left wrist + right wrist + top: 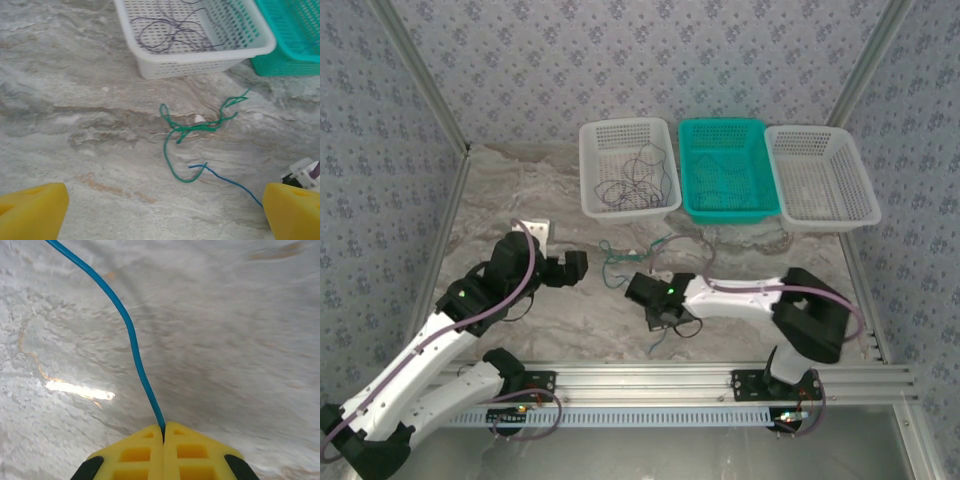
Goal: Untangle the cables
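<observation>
Blue cable (131,335): clamped in the right gripper (163,432), fingers pressed together; far end lies at the green cable (182,127).
Green cable: knotted on the table (75,100), not yet sorted.
Dark cable (170,30): already in the white basket (190,62) (seemingly done).
Left gripper (162,200): spread wide, empty.

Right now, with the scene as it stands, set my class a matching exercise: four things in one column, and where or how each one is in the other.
Things
1. blue cable
2. green cable
3. dark cable
4. left gripper

Places or states
A. lying in a white basket
B. open, holding nothing
C. pinched in the shut right gripper
D. loose on the table

Pairs: 1-C, 2-D, 3-A, 4-B
</observation>
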You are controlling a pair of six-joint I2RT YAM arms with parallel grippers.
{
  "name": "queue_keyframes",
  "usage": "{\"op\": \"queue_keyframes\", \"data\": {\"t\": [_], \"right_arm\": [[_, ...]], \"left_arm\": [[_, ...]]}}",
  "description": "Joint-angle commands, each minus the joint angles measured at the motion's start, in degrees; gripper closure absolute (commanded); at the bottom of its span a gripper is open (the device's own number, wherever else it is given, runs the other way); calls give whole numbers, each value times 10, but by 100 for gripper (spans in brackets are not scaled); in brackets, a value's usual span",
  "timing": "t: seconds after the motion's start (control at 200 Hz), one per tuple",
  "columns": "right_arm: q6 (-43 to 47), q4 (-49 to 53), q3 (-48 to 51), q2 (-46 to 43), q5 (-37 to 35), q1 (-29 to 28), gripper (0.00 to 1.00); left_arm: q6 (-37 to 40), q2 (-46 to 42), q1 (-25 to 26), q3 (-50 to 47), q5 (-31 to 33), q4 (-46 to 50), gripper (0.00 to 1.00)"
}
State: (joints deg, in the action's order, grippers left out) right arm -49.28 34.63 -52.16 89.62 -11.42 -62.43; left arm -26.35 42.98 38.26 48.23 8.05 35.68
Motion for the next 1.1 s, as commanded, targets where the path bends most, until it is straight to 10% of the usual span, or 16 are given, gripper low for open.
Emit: {"op": "queue_keyframes", "data": {"t": [0.0, 0.26, 0.55, 0.66, 0.76, 0.83, 1.099], "right_arm": [[38, 4, 0, -106, -32, 36, 100], [159, 35, -86, -233, 11, 277, 100], [239, -55, -291, 12, 76, 541, 100], [247, -55, -390, 141, 94, 570, 99], [260, -10, -491, 222, 96, 575, 52], [265, 24, -542, 242, 103, 572, 37], [246, -90, -322, 0, 131, 486, 33]], "left_arm": [[38, -8, -1, -16, -129, -80, 0], [49, 5, 14, -22, -312, -196, 1], [37, 13, 28, -4, -266, -198, 1], [-1, 10, 28, 7, -120, -123, 1], [-14, 22, 28, 18, -106, -75, 0], [-35, 31, 29, 15, -98, -61, 0], [-189, 163, -2, 23, 25, -23, 2]]}}
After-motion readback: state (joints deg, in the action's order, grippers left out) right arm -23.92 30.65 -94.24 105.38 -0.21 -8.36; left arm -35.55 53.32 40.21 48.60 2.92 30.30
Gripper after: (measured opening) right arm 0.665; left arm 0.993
